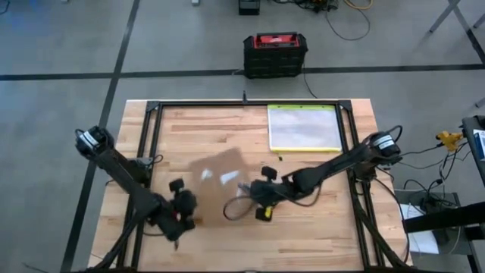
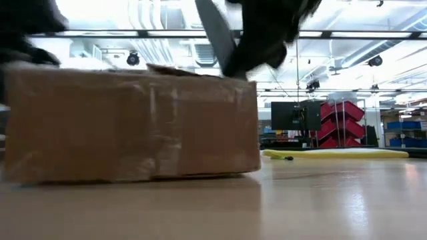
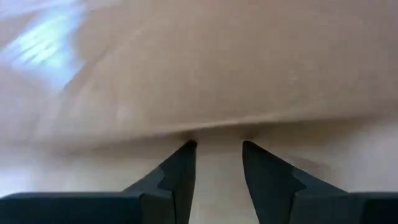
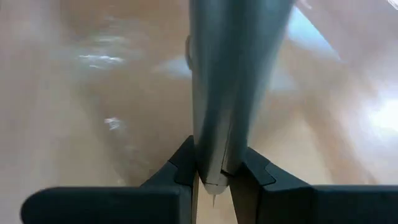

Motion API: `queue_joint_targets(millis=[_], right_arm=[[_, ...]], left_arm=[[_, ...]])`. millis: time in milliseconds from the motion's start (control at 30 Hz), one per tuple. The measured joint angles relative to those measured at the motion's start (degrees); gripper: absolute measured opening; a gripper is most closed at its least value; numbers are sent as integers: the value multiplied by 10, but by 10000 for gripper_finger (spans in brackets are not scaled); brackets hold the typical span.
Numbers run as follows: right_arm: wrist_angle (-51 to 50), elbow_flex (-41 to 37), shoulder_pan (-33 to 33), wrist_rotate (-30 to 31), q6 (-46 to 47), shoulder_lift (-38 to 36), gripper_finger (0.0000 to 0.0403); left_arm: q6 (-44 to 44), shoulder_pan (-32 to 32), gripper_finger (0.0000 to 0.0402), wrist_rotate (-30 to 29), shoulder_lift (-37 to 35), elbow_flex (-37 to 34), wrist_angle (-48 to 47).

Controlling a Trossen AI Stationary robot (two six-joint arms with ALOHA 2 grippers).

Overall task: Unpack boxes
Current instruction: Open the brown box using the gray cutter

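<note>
The flat brown carton (image 1: pixel 216 173), with strips of shiny clear tape, lies on the wooden table, and it fills the left of the low view (image 2: pixel 133 123). My right gripper (image 1: pixel 246 188) is over the carton's near right corner, shut on a grey metal blade (image 4: pixel 233 68). In the low view the blade (image 2: pixel 217 32) slants down toward the carton's top. My left gripper (image 1: pixel 180 199) is at the carton's near left side. Its fingers (image 3: pixel 186 163) are open with a narrow gap, and their tips are near the top edge of the carton's side wall (image 3: pixel 217 74). My left gripper comes level at the carton's side wall, its tips near the wall's top edge; I cannot tell whether they touch it. My right gripper pinches the grey blade's near end (image 4: pixel 214 168) between its two fingers. The blade sticks up from the fingertips, away from the carton's top.
A clear plastic pouch with a yellow-green edge (image 1: pixel 303 127) lies flat at the table's far right. A black-and-red case (image 1: pixel 274 54) stands on the floor beyond the far edge. A cable loop (image 1: pixel 233 211) hangs by my right gripper. Bare wood shows at the near right.
</note>
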Motion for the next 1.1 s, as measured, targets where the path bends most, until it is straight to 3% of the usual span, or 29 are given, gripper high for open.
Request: queue_joint_targets(millis=[100, 233, 367, 533, 633, 733, 900, 967, 1100], right_arm=[[-3, -1, 11, 12, -34, -22, 40], [45, -2, 11, 16, -72, -25, 40], [146, -2, 9, 14, -124, -8, 40], [161, -3, 2, 15, -128, 3, 40], [110, -2, 10, 6, -87, -4, 40], [8, -2, 24, -29, -11, -13, 40], [-174, -7, 63, -53, 96, -15, 40], [-201, -15, 66, -49, 114, -15, 40], [-203, -31, 55, 9, 104, -15, 40]], left_arm=[[-9, 11, 117, 11, -28, 0, -54], [4, 8, 117, 18, -73, 1, -4], [42, 5, 117, -15, -90, 0, 33], [27, 35, 117, -68, -93, -3, -69], [22, 87, 117, -94, -109, -10, -104], [116, 151, 117, -54, -120, -29, -40], [310, 233, 117, 51, -119, -87, 222], [331, 245, 117, 85, -111, -98, 280], [314, 232, 117, 119, -97, -96, 276]])
